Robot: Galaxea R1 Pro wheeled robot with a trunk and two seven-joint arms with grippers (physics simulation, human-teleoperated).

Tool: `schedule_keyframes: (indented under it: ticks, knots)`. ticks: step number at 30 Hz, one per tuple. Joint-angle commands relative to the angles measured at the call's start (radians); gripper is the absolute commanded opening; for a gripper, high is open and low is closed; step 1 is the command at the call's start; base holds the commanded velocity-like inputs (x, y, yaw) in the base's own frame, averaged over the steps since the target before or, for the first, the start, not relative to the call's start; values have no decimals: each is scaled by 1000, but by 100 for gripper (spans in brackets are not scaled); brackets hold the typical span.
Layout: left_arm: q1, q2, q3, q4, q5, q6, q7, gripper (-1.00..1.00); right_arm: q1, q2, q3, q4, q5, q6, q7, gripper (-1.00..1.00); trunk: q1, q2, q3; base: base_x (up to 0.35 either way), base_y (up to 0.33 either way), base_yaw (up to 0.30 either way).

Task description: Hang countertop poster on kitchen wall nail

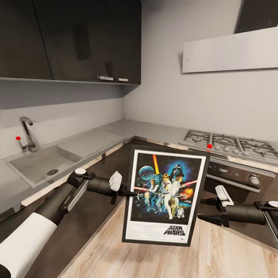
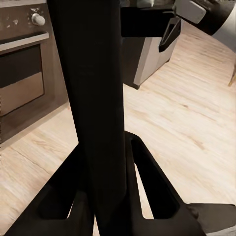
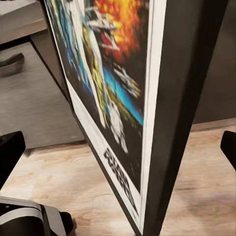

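We find the poster (image 1: 164,195) upright in mid-air over the wooden floor (image 1: 216,251), forward of the kitchen countertop (image 1: 127,129). The left gripper (image 1: 129,192) is clenched on its left frame edge. The right gripper (image 1: 204,210) sits spread wide, the poster's right edge between its fingers, untouched.

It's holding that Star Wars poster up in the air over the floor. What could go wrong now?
The left gripper pinches only the poster by its edge, so it might twist or slip to the wooden floor. The right gripper looks open, with its fingers either side of the frame, and could knock it.
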Motion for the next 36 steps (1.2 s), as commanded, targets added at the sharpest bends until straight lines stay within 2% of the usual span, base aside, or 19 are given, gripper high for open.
schedule_keyframes:
  ticks: [1,14,21,28,36]
  knots:
    - [-1,1,-2,-2,6,7,2,-100,0,0,1,0,-1,10,3,100,0,-1,-1,0,0,0]
    - [-1,0,6,-40,5,8,2,-100,2,0,3,1,-2,-12,3,100,0,-1,-1,0,0,0]
    - [-1,1,8,-41,5,8,2,-100,2,1,4,58,-1,-45,3,100,0,-1,-1,0,0,0]
    - [-1,2,9,-48,5,8,2,-100,2,2,5,66,-1,-47,3,100,0,-1,-1,0,0,0]
    - [-1,2,38,-100,6,10,2,-100,2,5,7,67,-1,-48,2,100,0,-1,-1,0,0,0]
